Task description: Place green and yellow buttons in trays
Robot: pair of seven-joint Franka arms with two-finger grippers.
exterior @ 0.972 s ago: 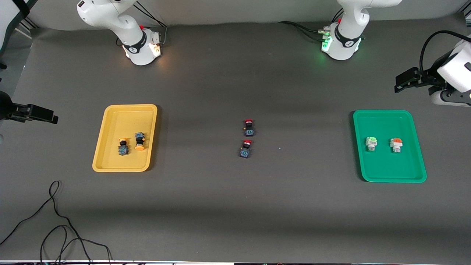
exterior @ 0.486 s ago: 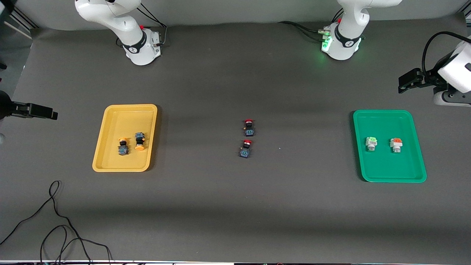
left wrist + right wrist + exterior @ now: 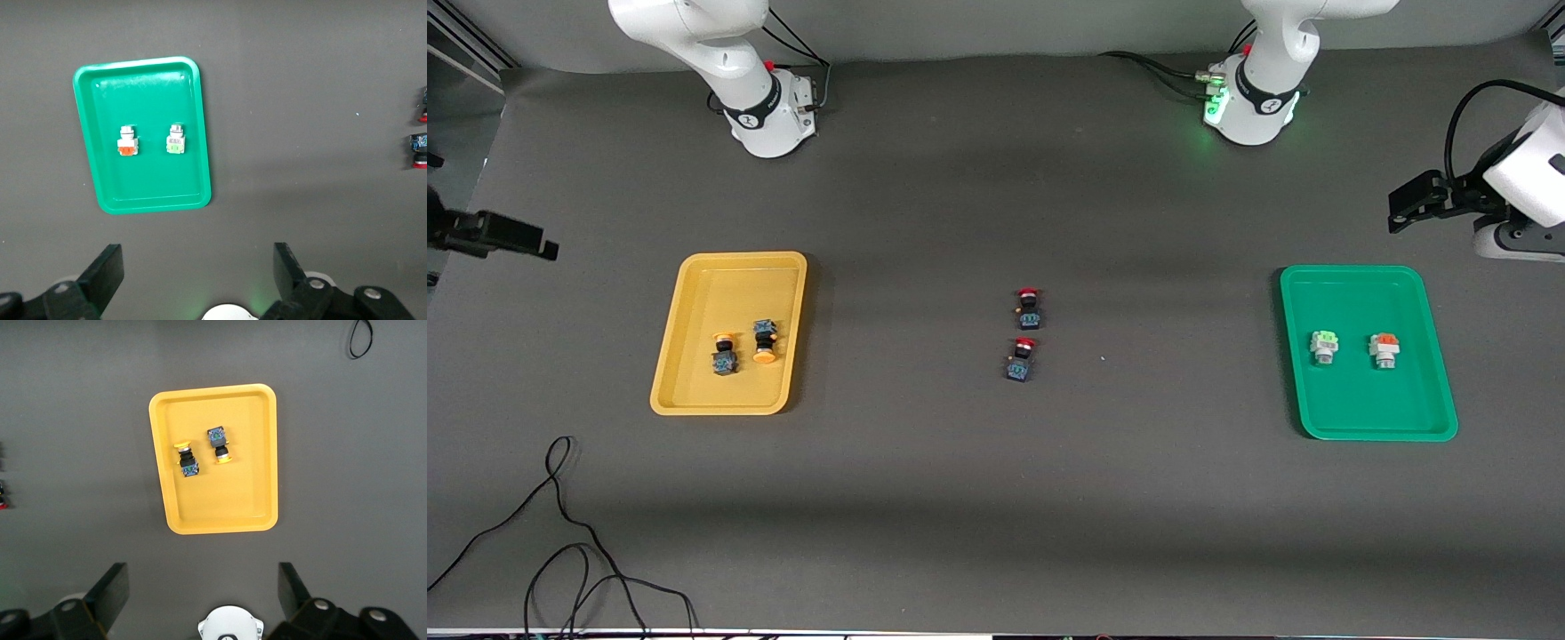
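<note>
The yellow tray point(image 3: 694, 302) holds two yellow-capped buttons point(image 3: 725, 353) point(image 3: 764, 342), lying side by side. The green tray point(image 3: 1352, 400) holds a green-topped white button point(image 3: 1324, 347) and an orange-topped white button point(image 3: 1384, 350). My right gripper point(image 3: 538, 244) hangs open and empty past the yellow tray at the right arm's end of the table. Its wrist view shows that tray point(image 3: 220, 500) and both buttons point(image 3: 186, 459) point(image 3: 219, 445) ahead of the gripper point(image 3: 203, 587). My left gripper point(image 3: 1405, 206) hangs open and empty by the green tray. Its wrist view shows the gripper point(image 3: 198, 267), the tray point(image 3: 150, 177) and the buttons point(image 3: 127, 141) point(image 3: 175, 139).
Two red-capped black-blue buttons point(image 3: 1029, 308) point(image 3: 1021, 359) lie mid-table between the trays; they also show at the edge of the left wrist view point(image 3: 417, 143). A loose black cable point(image 3: 560, 533) curls on the table nearer the front camera than the yellow tray.
My right gripper has drifted toward the robots' side of the table, away from the yellow tray. My left gripper has shifted slightly. The buttons and trays have not moved.
</note>
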